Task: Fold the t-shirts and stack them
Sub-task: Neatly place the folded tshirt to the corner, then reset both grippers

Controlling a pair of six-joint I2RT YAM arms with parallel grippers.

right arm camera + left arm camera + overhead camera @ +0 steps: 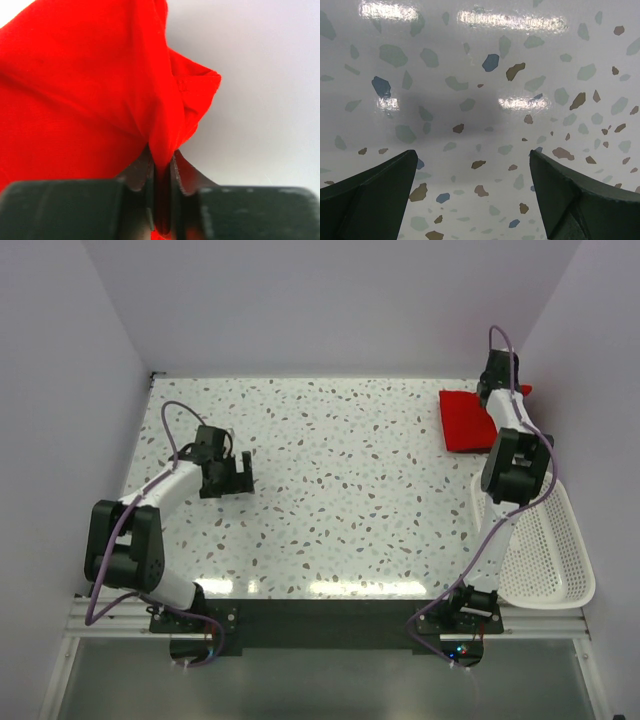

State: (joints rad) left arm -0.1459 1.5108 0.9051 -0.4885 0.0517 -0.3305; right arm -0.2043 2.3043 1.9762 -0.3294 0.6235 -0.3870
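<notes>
A bright red t-shirt (465, 420) lies folded at the far right corner of the speckled table. My right gripper (497, 380) hovers over its far right edge, shut on a pinched fold of the red cloth (162, 145); the cloth bunches up out of the jaws and fills the left of the right wrist view. My left gripper (238, 472) sits at the left side of the table, far from the shirt. Its jaws stand wide open (472, 165) over bare tabletop with nothing between them. Only this one shirt shows.
A white slatted plastic basket (545, 550) sits at the table's right edge, close to the right arm's base. White walls close in the table at the back, left and right; the right gripper is close to the right wall.
</notes>
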